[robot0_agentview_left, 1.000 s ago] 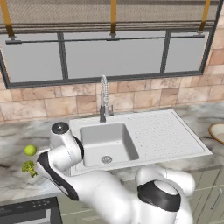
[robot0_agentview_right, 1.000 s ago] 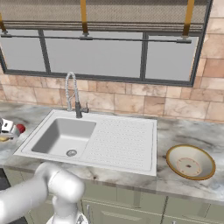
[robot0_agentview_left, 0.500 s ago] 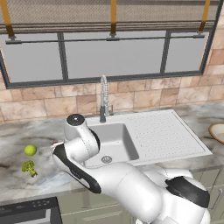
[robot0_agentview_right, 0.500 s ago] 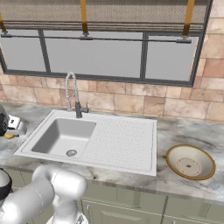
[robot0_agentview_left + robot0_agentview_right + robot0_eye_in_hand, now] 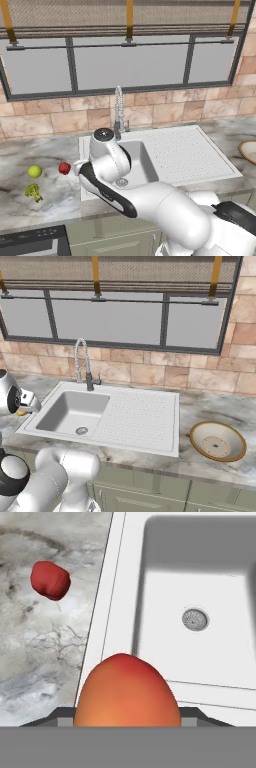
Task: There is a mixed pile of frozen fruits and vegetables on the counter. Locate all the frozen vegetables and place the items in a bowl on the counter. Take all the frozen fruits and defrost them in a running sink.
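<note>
My gripper is shut on the round orange-red fruit, which bulges up between the dark fingertips. It hangs over the left rim of the sink, beside the basin with its round drain. A sliver of the fruit shows under the gripper in the right base view. On the marble counter left of the sink lie the small red piece, the yellow-green fruit and the green broccoli. The tan bowl sits far right.
A chrome spring faucet stands behind the basin, with no water seen running. The ribbed drainboard spreads right of the basin. A dark stove edge lies at the lower left. My white arm crosses the front of the sink.
My arm has swung right from the pile toward the sink, carrying the orange-red fruit. The red piece, earlier hidden behind the arm, now shows on the counter.
</note>
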